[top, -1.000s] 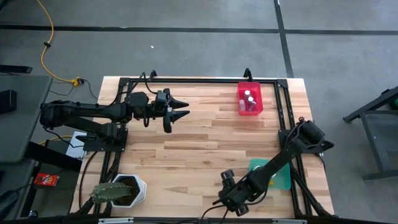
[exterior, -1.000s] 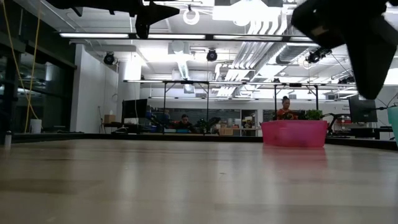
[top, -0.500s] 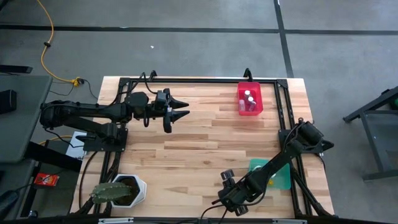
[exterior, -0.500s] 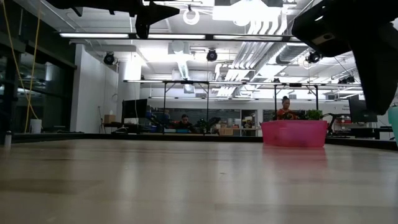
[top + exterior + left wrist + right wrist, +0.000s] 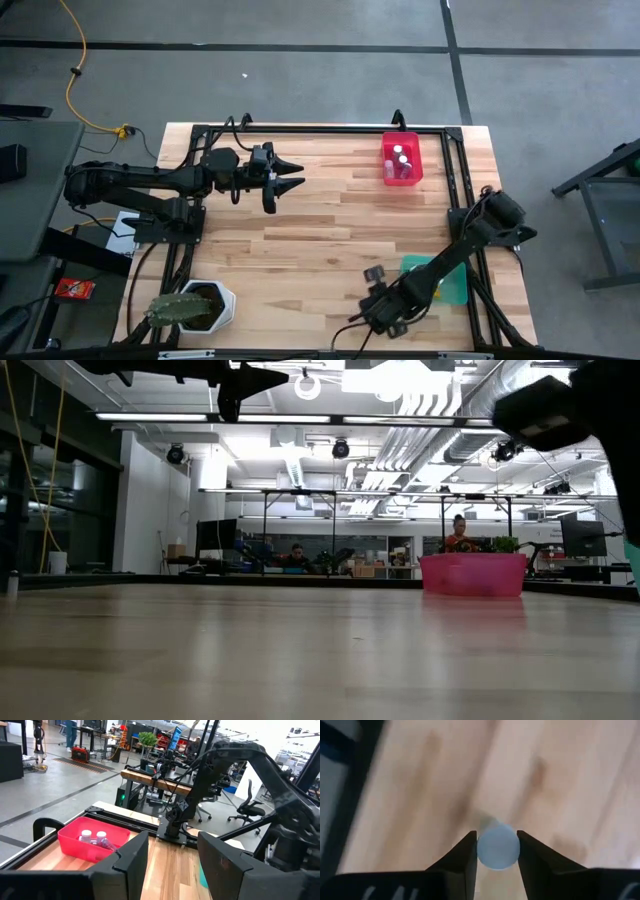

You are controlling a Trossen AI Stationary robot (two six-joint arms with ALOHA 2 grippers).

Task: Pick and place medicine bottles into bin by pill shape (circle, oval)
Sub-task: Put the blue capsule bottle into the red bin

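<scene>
Wooden planks of the table (image 5: 320,230) run pale and bare across most of the high view, framed by a black rail. Nearest the front edge, at about five o'clock from the table's middle, the right gripper (image 5: 378,300) hangs low beside the teal bin (image 5: 452,285). Its wrist view shows the two dark fingers (image 5: 462,857) clenched against the sides of a medicine bottle (image 5: 498,846), whose round white cap faces the camera, with the wood blurred beneath it. At seven o'clock, on the front left corner, stands a white plant pot (image 5: 205,305) with a green plant.

Farther back, at ten o'clock, the left gripper (image 5: 290,175) hovers above the boards with its fingers spread apart and nothing between them. At one o'clock, near the far rail, sits the red bin (image 5: 401,158), and two more medicine bottles (image 5: 92,838) with white caps lie inside it. From the low view the same bin (image 5: 473,574) shows pink against a lit workshop, where a person (image 5: 460,532) sits beyond it.
</scene>
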